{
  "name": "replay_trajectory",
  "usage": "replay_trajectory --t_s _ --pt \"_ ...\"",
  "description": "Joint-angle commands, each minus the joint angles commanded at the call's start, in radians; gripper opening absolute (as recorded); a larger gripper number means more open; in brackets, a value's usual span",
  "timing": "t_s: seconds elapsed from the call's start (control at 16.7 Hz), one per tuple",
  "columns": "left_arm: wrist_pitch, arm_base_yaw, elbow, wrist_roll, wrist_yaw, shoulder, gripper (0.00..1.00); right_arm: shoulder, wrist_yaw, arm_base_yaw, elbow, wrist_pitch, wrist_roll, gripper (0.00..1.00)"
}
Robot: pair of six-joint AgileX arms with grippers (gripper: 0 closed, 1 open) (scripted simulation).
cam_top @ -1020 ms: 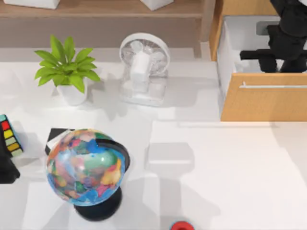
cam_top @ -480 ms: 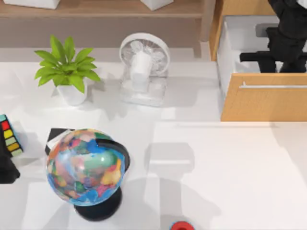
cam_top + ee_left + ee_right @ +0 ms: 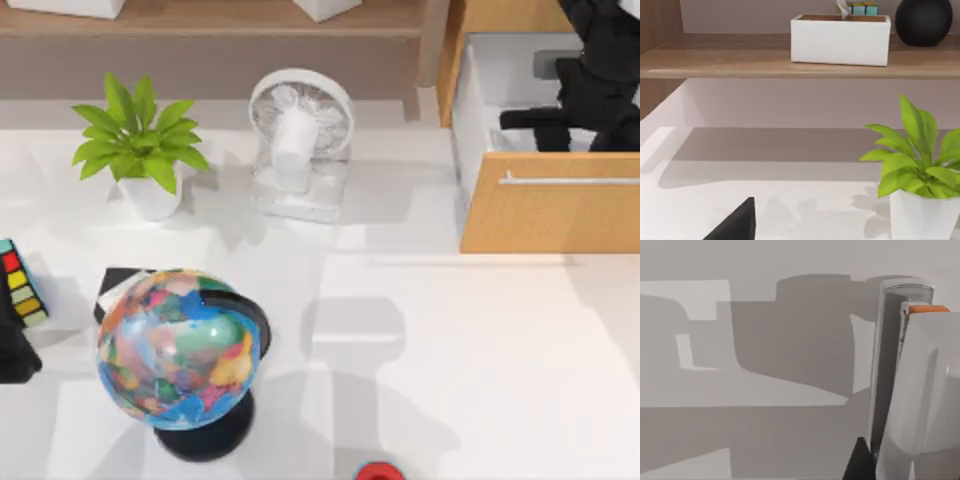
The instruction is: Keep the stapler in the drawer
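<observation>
The right claw [image 3: 590, 95] hung over the open drawer [image 3: 550, 215] at the back right of the bench [image 3: 450, 350], its dark arm reaching in from the top right corner above the drawer's white inside. Whether that claw was clenched or released could not be told from above. In the right wrist view the stapler [image 3: 910, 385] lay just under the claw on the drawer's pale floor, a slim white bar with a small orange tip at its far end, and a dark fingertip [image 3: 860, 462] sat right beside its near end; whether the two touched could not be told. In the top view the arm covered the spot, so only a grey patch showed behind the claw. Forward of the claw ran the drawer's wood front with its thin silver handle [image 3: 565, 180]. Well to the left of the claw stood a white fan [image 3: 300, 140], then a potted plant [image 3: 140, 150], and nearer the front a globe [image 3: 180, 345]. The left claw [image 3: 15, 350] was parked at the far left edge of the bench, beside a coloured cube [image 3: 18, 283], and its grip could not be told either.
</observation>
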Motion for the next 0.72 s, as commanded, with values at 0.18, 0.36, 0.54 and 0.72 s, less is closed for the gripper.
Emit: replay_trajectory --t_s 0.18,0.36,0.54,0.72 --pt "0.000 0.000 0.000 0.000 0.000 0.000 1.00 0.000 0.000 0.000 0.000 0.000 0.000 0.83" --pt "0.000 0.000 0.000 0.000 0.000 0.000 1.00 0.000 0.000 0.000 0.000 0.000 0.000 1.00" --pt "0.000 0.000 0.000 0.000 0.000 0.000 1.00 0.000 0.000 0.000 0.000 0.000 0.000 1.00" --pt "0.000 0.000 0.000 0.000 0.000 0.000 1.00 0.000 0.000 0.000 0.000 0.000 0.000 1.00"
